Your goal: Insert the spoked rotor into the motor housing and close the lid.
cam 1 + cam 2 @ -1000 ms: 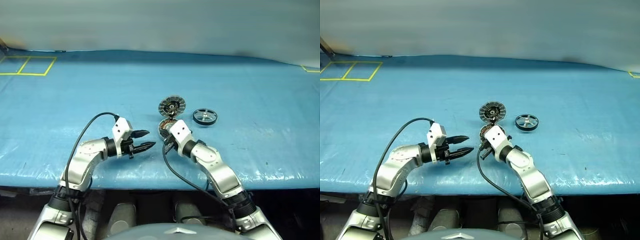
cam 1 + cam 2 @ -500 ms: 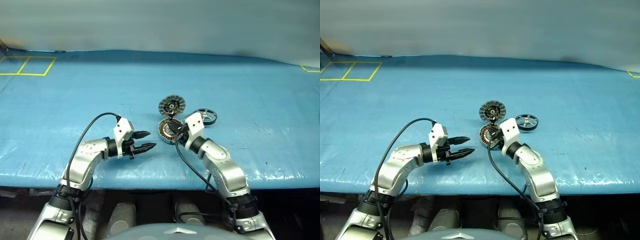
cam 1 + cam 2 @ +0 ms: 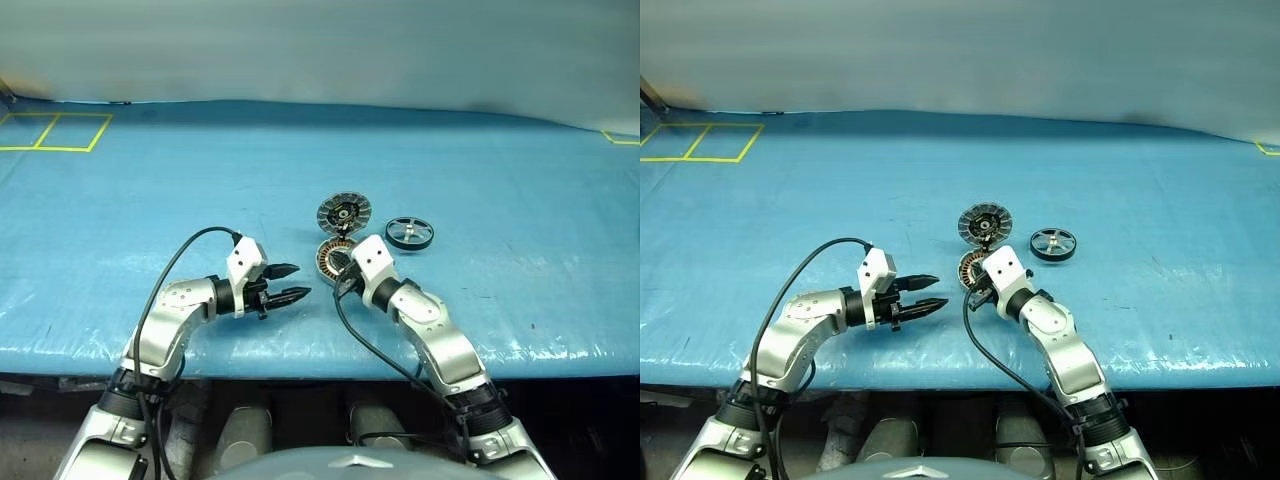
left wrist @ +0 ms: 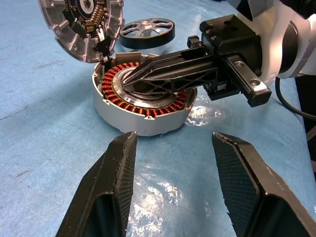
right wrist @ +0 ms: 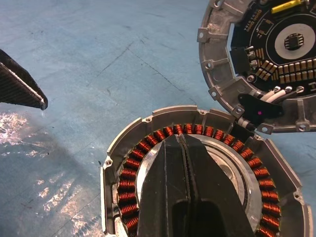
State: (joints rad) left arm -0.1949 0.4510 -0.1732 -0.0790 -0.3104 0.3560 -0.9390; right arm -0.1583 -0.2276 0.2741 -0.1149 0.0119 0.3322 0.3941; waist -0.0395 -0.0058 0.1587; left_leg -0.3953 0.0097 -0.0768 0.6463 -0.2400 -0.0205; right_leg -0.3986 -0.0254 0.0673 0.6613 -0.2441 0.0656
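Note:
The motor housing (image 4: 143, 123), a shallow silver cup with copper windings, sits open on the blue mat. Its lid (image 3: 344, 212) stands tilted open at the far edge, showing pale segments and a circuit board (image 5: 276, 54). The spoked rotor (image 3: 410, 233) lies flat on the mat to the right of the lid, apart from both. My right gripper (image 5: 180, 138) is shut and empty, its fingers reaching over the housing's open top with the tip above the inner ring (image 4: 129, 81). Whether it touches, I cannot tell. My left gripper (image 3: 300, 280) stands open and empty just left of the housing.
The blue mat (image 3: 150, 200) covers the table up to its front edge just below the arms. Yellow tape squares (image 3: 55, 130) mark the far left corner, and more tape (image 3: 620, 138) shows at the far right. Black cables loop from both wrists.
Half a second ago my right hand had swung right, toward the rotor; it has come back left over the housing. The left arm, housing, lid and rotor have not moved.

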